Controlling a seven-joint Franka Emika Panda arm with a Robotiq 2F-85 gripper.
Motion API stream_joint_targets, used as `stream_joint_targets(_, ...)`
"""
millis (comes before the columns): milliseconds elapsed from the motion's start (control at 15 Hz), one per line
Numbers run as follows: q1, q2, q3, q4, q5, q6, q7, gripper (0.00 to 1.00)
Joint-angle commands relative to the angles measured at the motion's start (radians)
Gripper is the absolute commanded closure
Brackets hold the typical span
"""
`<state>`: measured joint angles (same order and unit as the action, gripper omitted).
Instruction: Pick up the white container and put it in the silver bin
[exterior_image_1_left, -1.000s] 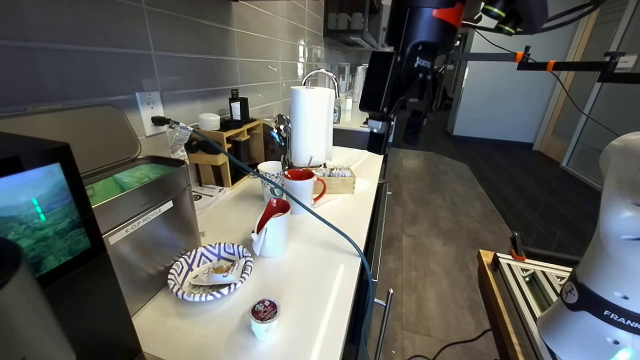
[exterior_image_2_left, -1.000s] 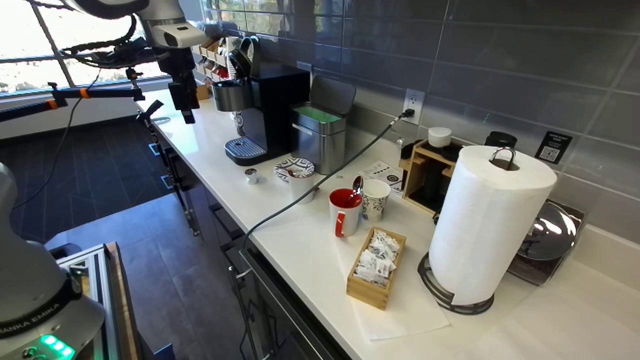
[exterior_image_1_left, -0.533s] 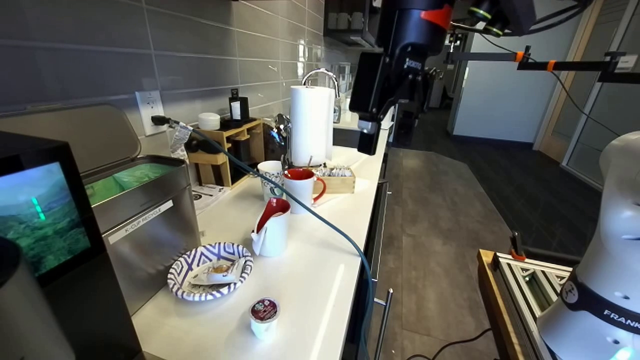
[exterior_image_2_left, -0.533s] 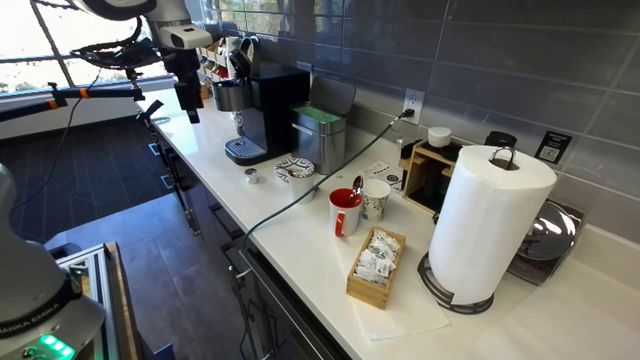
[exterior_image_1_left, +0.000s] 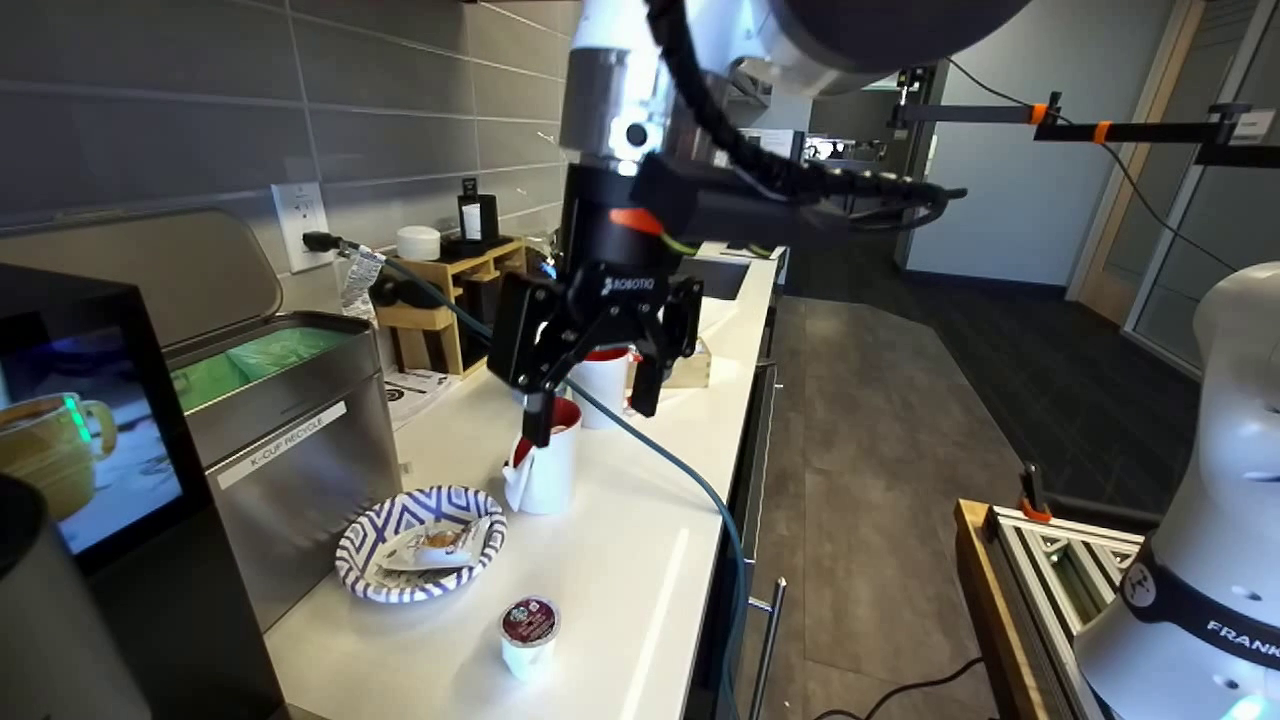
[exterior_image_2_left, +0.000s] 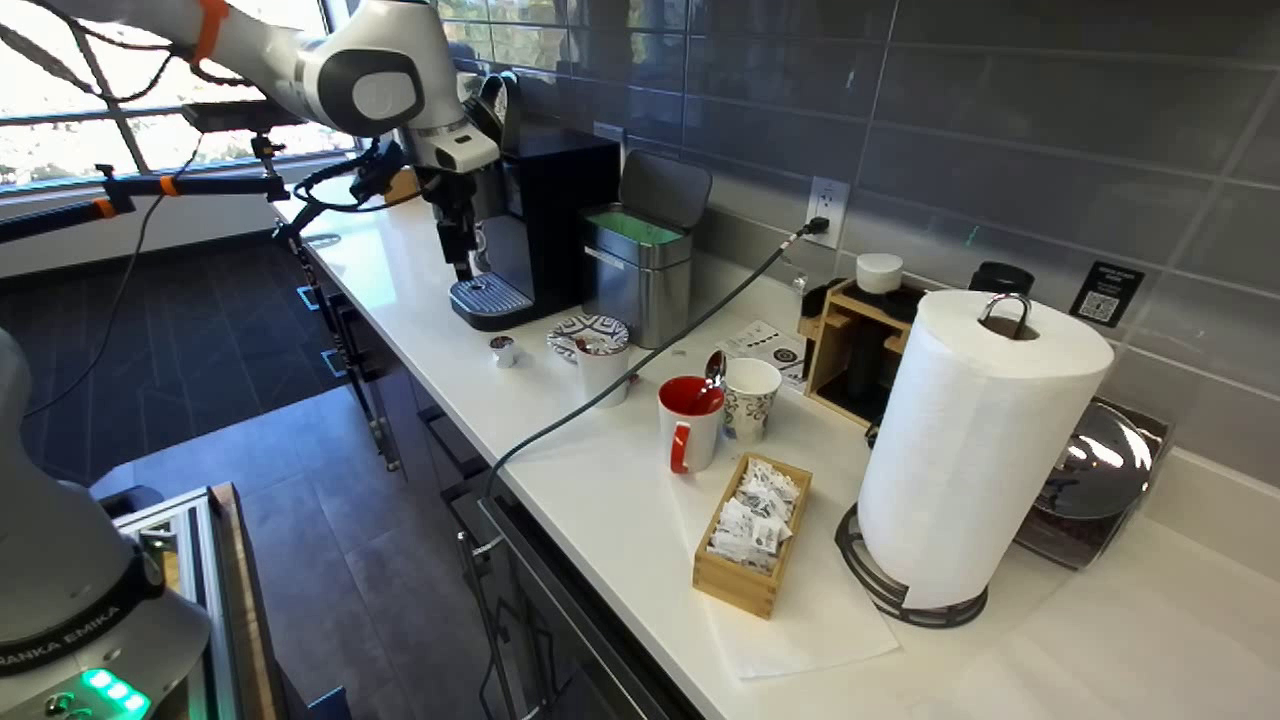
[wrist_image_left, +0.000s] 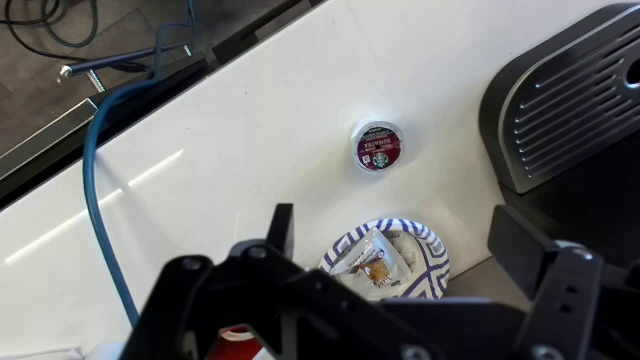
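The gripper (exterior_image_1_left: 592, 410) hangs over the counter (exterior_image_1_left: 620, 560) in front of me, pointing down, and its two fingers (wrist_image_left: 517, 250) are spread wide apart. The container (wrist_image_left: 377, 146) stands upright on the counter, well apart from the fingers; in the wrist view I can read SUMATRA on its dark red top. Near it, with a gap between, is the patterned bowl (exterior_image_1_left: 358, 555), in which a packet (wrist_image_left: 372, 260) lies. Just beyond the bowl stands the bin (exterior_image_1_left: 330, 490); whether these two touch, I cannot tell. The bin has its lid (exterior_image_1_left: 160, 265) raised, a green liner (exterior_image_1_left: 290, 350) inside, and a label (exterior_image_1_left: 282, 445) that says K-CUP RECYCLE. Beside it is the black machine (exterior_image_2_left: 560, 215) with a lit screen (exterior_image_1_left: 130, 400). A cord (exterior_image_1_left: 690, 472) goes from the wall socket (exterior_image_1_left: 300, 222) across above the counter and down over its edge. The white cup (exterior_image_1_left: 545, 485), red inside, stands near the bowl. In an exterior view, a spoon (exterior_image_2_left: 716, 368) leans in the mug (exterior_image_2_left: 692, 432), a paper cup (exterior_image_2_left: 746, 412) is just beside, and the roll (exterior_image_2_left: 985, 450) stands upright farther along.
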<state>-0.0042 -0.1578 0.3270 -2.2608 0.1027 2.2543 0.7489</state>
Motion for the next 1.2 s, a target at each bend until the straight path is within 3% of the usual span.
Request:
stream_joint_targets(0, 0.057, 0.181, -0.018, 0.111, -0.154, -0.056, 0.152, 0.00)
stream_joint_targets(267, 0.143, 0.323, -0.070, 0.204, -0.276, -0.154, 0.307, 0.00)
stream_joint_targets(333, 0.159, 0.342, -0.083, 0.235, -0.262, -0.195, 0.287, 0.00)
stream_joint_targets(400, 0.158, 0.276, -0.095, 0.154, -0.221, -0.118, 0.234, 0.00)
stream_joint_targets(800, 0.183, 0.334, -0.115, 0.222, -0.232, -0.169, 0.251, 0.00)
stream_joint_targets(1133, 0.195, 0.387, -0.132, 0.168, -0.240, 0.142, 0.015, 0.00)
